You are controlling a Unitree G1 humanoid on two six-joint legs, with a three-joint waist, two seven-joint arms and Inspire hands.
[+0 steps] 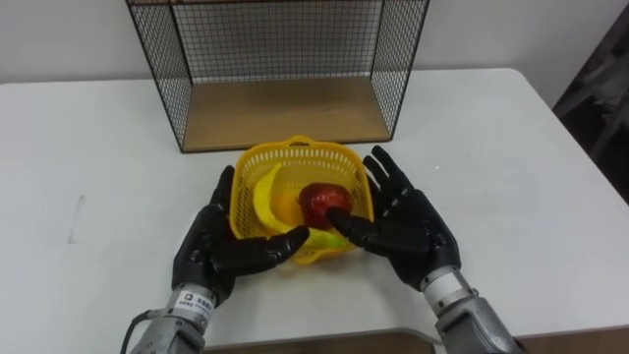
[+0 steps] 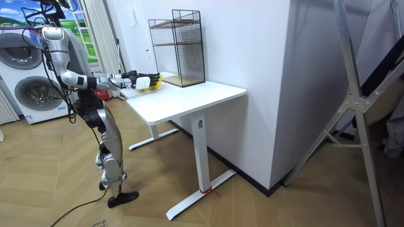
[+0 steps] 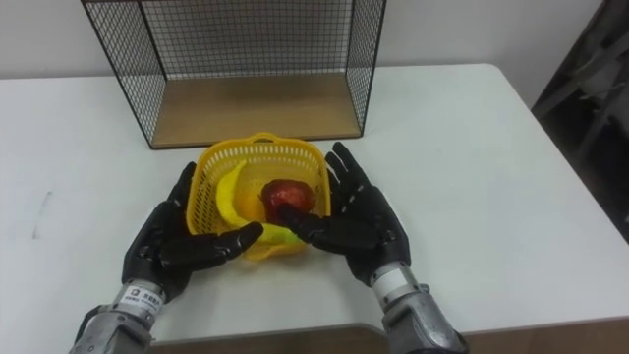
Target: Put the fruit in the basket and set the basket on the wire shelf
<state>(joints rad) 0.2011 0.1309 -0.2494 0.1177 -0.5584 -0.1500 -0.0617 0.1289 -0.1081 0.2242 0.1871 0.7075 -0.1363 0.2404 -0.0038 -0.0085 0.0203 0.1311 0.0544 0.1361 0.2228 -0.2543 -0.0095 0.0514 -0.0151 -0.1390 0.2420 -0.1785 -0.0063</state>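
A yellow plastic basket (image 1: 295, 147) stands on the white table (image 1: 511, 197) just in front of the black wire shelf (image 1: 280, 69). Inside it lie a yellow banana (image 1: 263, 197), a red apple (image 1: 324, 204) and an orange fruit (image 1: 286, 206). My left hand (image 1: 211, 246) lies flat against the basket's left side and my right hand (image 1: 408, 221) against its right side. Both have straight fingers, and the thumbs reach along the near rim. In the right eye view the basket (image 3: 260, 143) sits between the left hand (image 3: 172, 246) and the right hand (image 3: 359, 221).
The shelf's wooden floor (image 1: 285, 110) lies open toward me, level with the table. The table's near edge runs right under my wrists. In the room view I stand at the table's long side, with washing machines (image 2: 31, 88) behind me.
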